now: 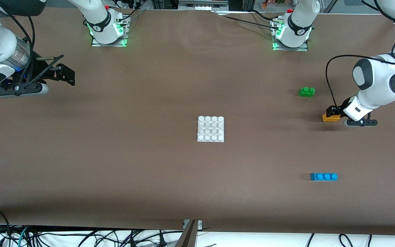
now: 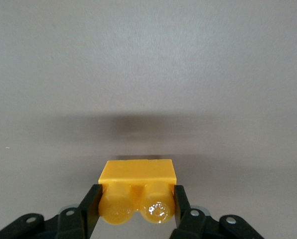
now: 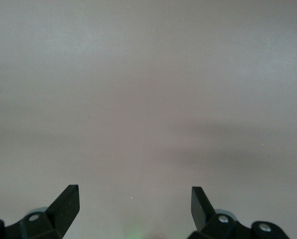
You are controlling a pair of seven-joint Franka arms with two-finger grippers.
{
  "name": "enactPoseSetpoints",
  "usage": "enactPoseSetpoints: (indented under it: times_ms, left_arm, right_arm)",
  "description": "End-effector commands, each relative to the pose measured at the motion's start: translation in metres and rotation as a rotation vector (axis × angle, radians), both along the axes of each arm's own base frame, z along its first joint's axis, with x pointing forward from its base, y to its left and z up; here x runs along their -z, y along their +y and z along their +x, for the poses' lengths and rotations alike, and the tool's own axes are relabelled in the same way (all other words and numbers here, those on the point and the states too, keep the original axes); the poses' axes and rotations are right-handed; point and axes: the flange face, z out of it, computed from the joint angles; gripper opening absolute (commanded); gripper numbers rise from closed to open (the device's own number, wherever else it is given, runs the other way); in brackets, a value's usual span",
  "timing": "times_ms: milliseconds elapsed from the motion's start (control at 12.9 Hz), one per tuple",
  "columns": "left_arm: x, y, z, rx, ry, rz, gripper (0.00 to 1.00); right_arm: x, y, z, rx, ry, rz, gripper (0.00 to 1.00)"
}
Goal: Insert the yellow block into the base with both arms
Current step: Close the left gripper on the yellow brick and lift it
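The yellow block [image 1: 331,117] hangs above the brown table toward the left arm's end, with my left gripper [image 1: 333,113] shut on it. In the left wrist view both black fingers press the two round studs of the yellow block [image 2: 137,180] from either side, with the left gripper [image 2: 137,204] low over the table. The white studded base [image 1: 211,129] lies flat at the middle of the table, well apart from the block. My right gripper [image 1: 68,73] waits open above the right arm's end of the table. Nothing but bare table shows between its fingers [image 3: 67,204].
A green two-stud brick [image 1: 306,91] sits farther from the front camera than the yellow block. A blue three-stud brick [image 1: 324,176] lies nearer to the camera at the same end. Cables hang along the table's front edge [image 1: 197,228].
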Motion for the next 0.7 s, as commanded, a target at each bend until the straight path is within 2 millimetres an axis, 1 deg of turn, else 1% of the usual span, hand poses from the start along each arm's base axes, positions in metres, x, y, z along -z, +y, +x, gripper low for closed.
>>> enactPoseSetpoints:
  times_ms: [0,232,465,619]
  left_arm:
    - [-0.049,0.000,0.026,0.014,0.060,-0.024,0.28]
    - [-0.099,-0.016,0.055,0.038,0.069,-0.031,0.27]
    - [-0.140,-0.049,0.077,0.032,0.077,-0.034,0.25]
    - [-0.160,-0.082,0.085,0.047,0.075,-0.039,0.25]
  right_arm:
    - [-0.005,-0.002,-0.005,-0.018,0.003,-0.010,0.99]
    - [-0.005,-0.002,-0.005,-0.018,0.003,-0.010,0.99]
    - [-0.005,-0.002,-0.005,-0.018,0.004,-0.011,0.99]
    - [-0.005,-0.002,-0.005,-0.018,0.004,-0.011,0.99]
